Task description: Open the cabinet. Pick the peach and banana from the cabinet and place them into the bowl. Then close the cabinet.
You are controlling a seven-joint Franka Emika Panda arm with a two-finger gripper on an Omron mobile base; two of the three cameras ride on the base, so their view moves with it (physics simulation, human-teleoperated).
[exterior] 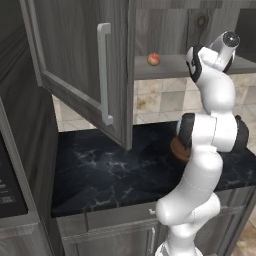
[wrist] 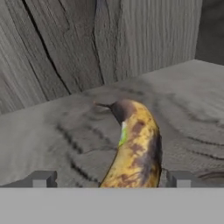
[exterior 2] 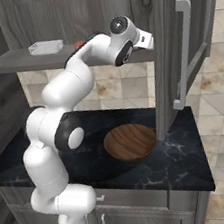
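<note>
Reaching into the open dark grey wood-grain cabinet [exterior: 75, 60], my spread gripper [wrist: 111, 179] straddles the spotty yellow-brown banana [wrist: 133, 148]; red-orange peach [exterior: 153, 59] remains shelved, brown wooden bowl [exterior 2: 130, 141] empty.

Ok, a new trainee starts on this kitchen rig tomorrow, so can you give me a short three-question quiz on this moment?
1. True or false: the cabinet doors stand open.
2. Which fruit lies between the open gripper fingertips in the hand view?
A. the peach
B. the banana
C. neither
3. Fill in: the bowl sits on the dark ____ and holds no fruit.

Key: 1 true. 2 B; the banana lies on the cabinet shelf, fingertips either side, not yet gripped. 3 counter; in the right base view the bowl is empty.
</note>
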